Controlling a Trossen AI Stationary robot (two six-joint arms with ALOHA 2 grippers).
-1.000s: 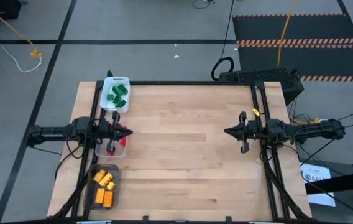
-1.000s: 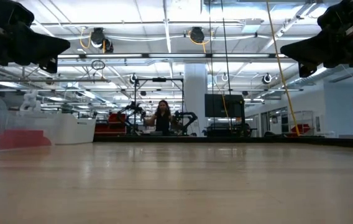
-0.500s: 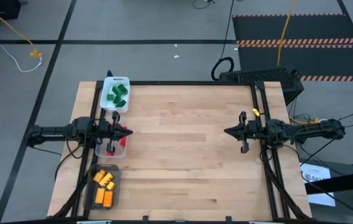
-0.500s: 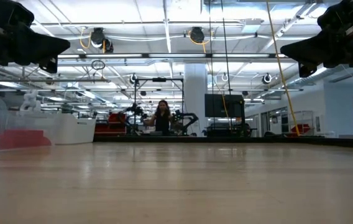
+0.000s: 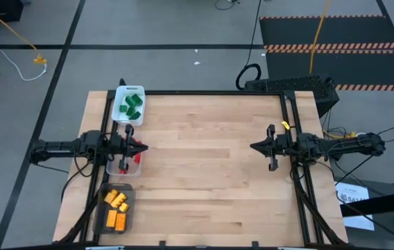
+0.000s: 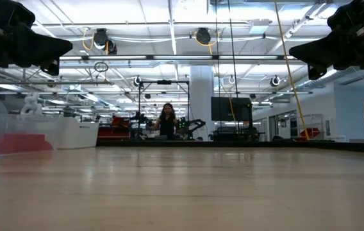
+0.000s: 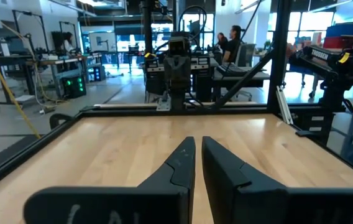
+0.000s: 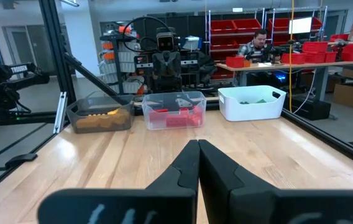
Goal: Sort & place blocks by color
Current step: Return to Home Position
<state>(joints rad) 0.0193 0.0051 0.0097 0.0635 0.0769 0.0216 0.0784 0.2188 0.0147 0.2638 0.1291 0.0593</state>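
Green blocks (image 5: pixel 131 105) lie in a white tray (image 5: pixel 118 93) at the table's far left. Red blocks (image 5: pixel 136 157) lie in a clear tray (image 8: pixel 146 111) under my left gripper (image 5: pixel 143 148). Yellow-orange blocks (image 5: pixel 116 207) lie in a dark tray (image 5: pixel 100 215) at the near left. In the right wrist view the same blocks show in line: orange (image 8: pixel 99 113), red (image 8: pixel 176 117), green (image 8: pixel 250 100). My left gripper (image 7: pixel 197 144) is shut and held above the clear tray. My right gripper (image 5: pixel 253 146) (image 8: pixel 197 145) is shut above the table's right part, pointing left.
The wooden table top (image 5: pixel 204 167) lies bare between the two arms. A black frame (image 5: pixel 286 111) runs along the table's edges. A person (image 6: pixel 167 120) stands far off in the room behind the table. Another person (image 8: pixel 258 42) sits at a bench beyond the trays.
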